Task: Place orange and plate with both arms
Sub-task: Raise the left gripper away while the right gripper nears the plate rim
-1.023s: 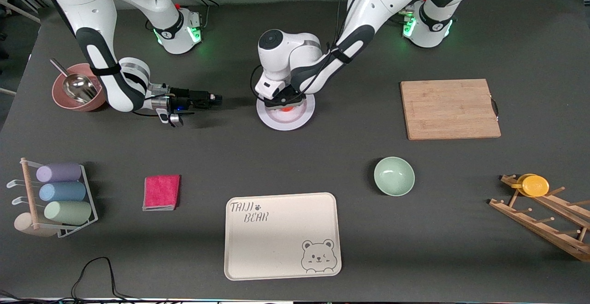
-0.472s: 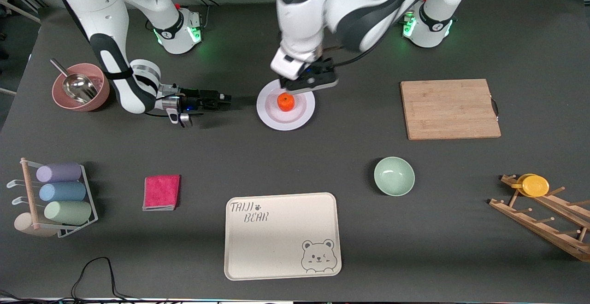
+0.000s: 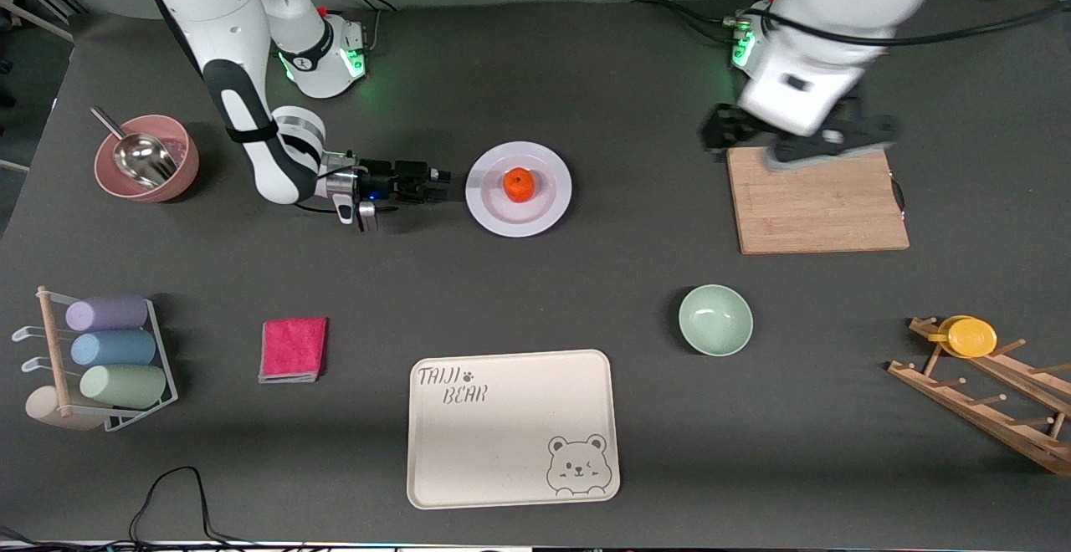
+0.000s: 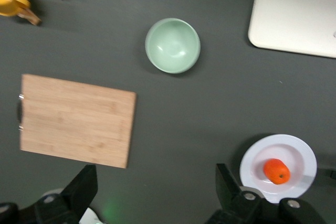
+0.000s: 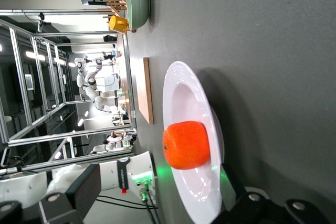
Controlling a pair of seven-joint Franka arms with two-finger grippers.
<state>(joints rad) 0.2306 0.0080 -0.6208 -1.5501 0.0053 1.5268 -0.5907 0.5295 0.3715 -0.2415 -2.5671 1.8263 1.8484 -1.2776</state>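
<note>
Tray (image 3: 512, 427), lower centre of frame, is lettered "TAIJI BEAR". Orange (image 3: 520, 185) is seen on plate (image 3: 548, 209). Left gripper (image 3: 795, 138), blurred, and right gripper (image 3: 441, 185) are parted, empty.

The right gripper (image 3: 442, 183) lies low and level, jaws apart; the left gripper (image 3: 795, 140) hangs raised, jaws apart.

A robotics lab is indicated: a dark-covered table (image 3: 535, 284) is flanked by aluminium framing (image 5: 31, 108), with another white robot (image 5: 97, 82) seen under ceiling strip lights.

1 orange (image 3: 520, 184), 1 plate (image 3: 548, 209), 2 arms.
</note>
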